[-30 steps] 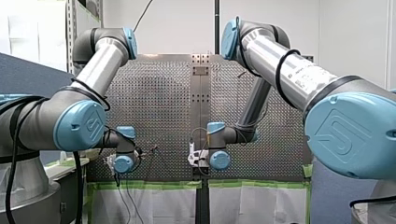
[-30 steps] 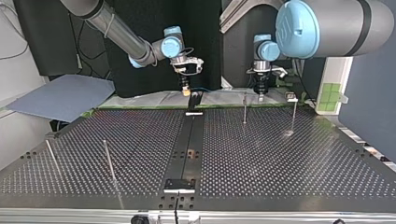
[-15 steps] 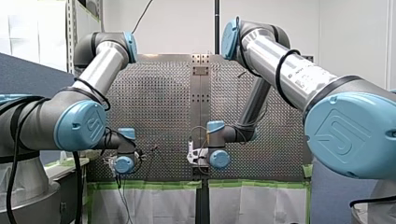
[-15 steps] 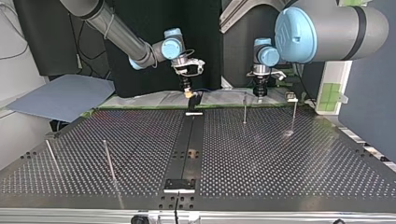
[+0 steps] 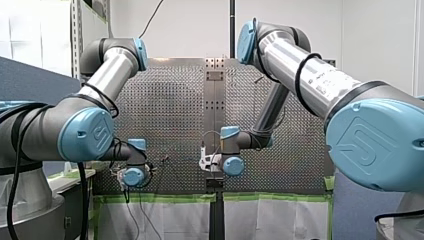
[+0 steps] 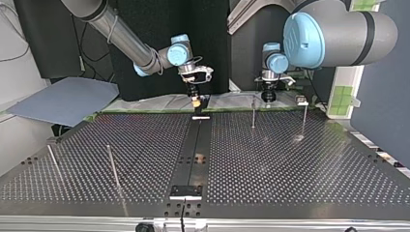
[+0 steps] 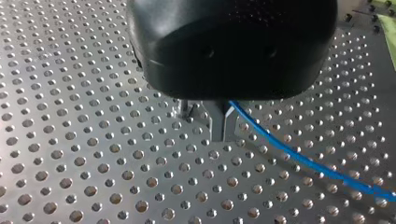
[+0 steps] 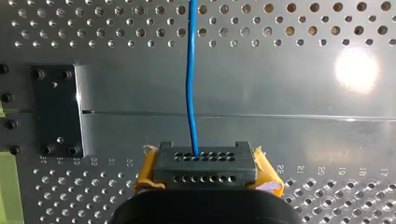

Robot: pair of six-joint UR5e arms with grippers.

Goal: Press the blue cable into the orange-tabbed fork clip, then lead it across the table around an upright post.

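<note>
The blue cable (image 8: pixel 189 74) runs straight ahead from my right gripper (image 8: pixel 205 161), which is shut on it, yellow pads (image 8: pixel 145 173) showing at either side. In the top view my right gripper (image 6: pixel 196 100) hangs low over the far end of the dark centre strip (image 6: pixel 193 154), next to a small dark upright piece (image 6: pixel 204 103); I cannot tell if that is the clip. My left gripper (image 7: pixel 219 135) is shut on the blue cable (image 7: pixel 299 158), which trails off to one side over the perforated plate. In the top view my left gripper (image 6: pixel 265 98) is near the far edge.
Thin upright posts stand on the perforated table (image 6: pixel 290 164): two at the far right of the top view (image 6: pixel 253 113) (image 6: pixel 304 118), two near its left front (image 6: pixel 113 166) (image 6: pixel 54 164). A dark screwed plate (image 8: pixel 56 112) lies beside the cable. A blue-grey sheet (image 6: pixel 63 99) lies off the table.
In the top view my right gripper has come down and a little to the right, toward the centre strip's far end. My left gripper has shifted slightly left, still shut on the cable.
</note>
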